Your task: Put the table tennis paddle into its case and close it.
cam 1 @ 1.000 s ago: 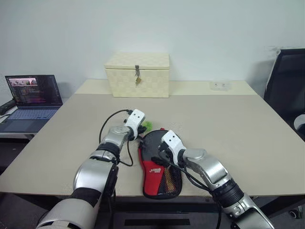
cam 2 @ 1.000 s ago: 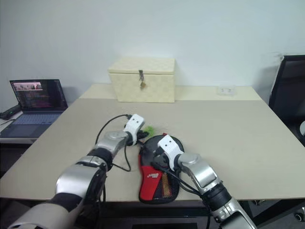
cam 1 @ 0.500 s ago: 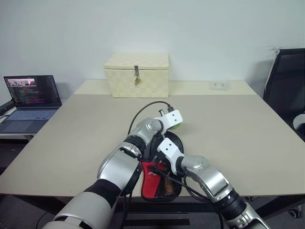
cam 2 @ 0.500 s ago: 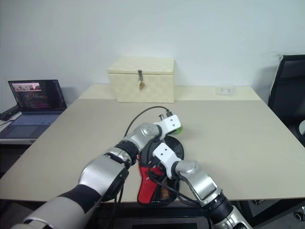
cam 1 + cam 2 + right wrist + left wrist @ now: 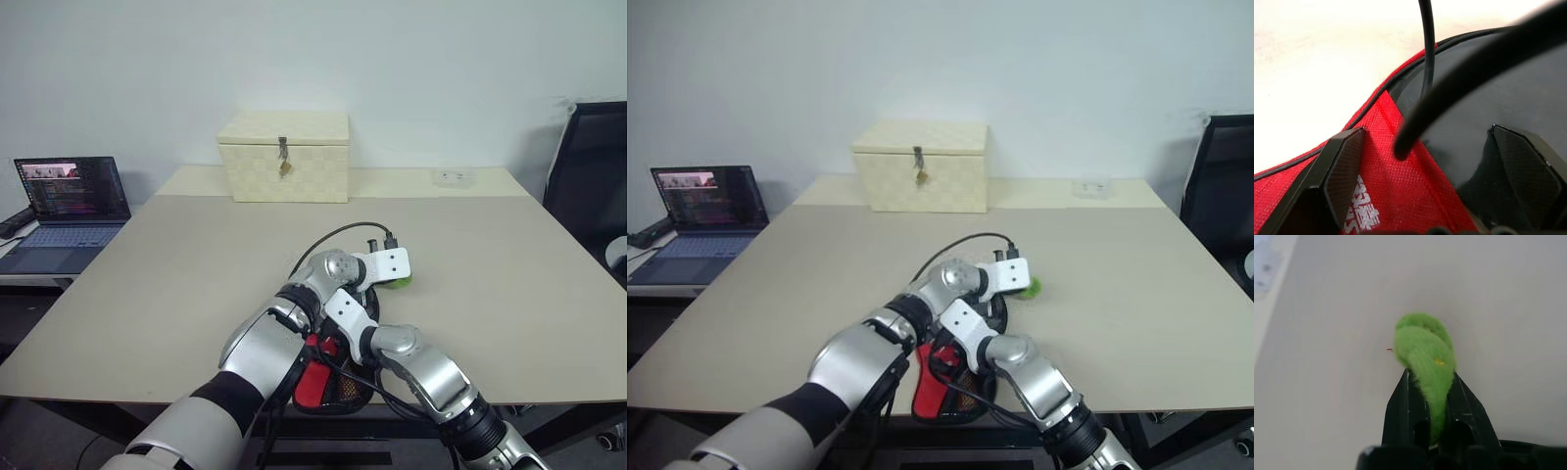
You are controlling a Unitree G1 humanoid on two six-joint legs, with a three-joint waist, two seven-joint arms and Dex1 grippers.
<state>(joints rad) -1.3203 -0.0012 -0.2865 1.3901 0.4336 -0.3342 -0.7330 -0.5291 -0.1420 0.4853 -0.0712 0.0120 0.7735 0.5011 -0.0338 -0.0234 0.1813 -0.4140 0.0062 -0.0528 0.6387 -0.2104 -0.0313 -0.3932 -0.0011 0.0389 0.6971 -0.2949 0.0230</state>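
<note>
Two grippers work over one case (image 5: 315, 384): the left gripper (image 5: 1431, 404) pinches a fuzzy green tuft (image 5: 1425, 355) beyond it, the right gripper (image 5: 1427, 171) spreads wide straddling its red panel (image 5: 1400, 196). One woven box (image 5: 284, 155) stands far behind.

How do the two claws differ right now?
The left claw is pinched shut on a fuzzy green tuft over the bare table; the right claw stands wide open with nothing gripped. The left reaches beyond the case; the right sits right over it. Both have black fingers.
</note>
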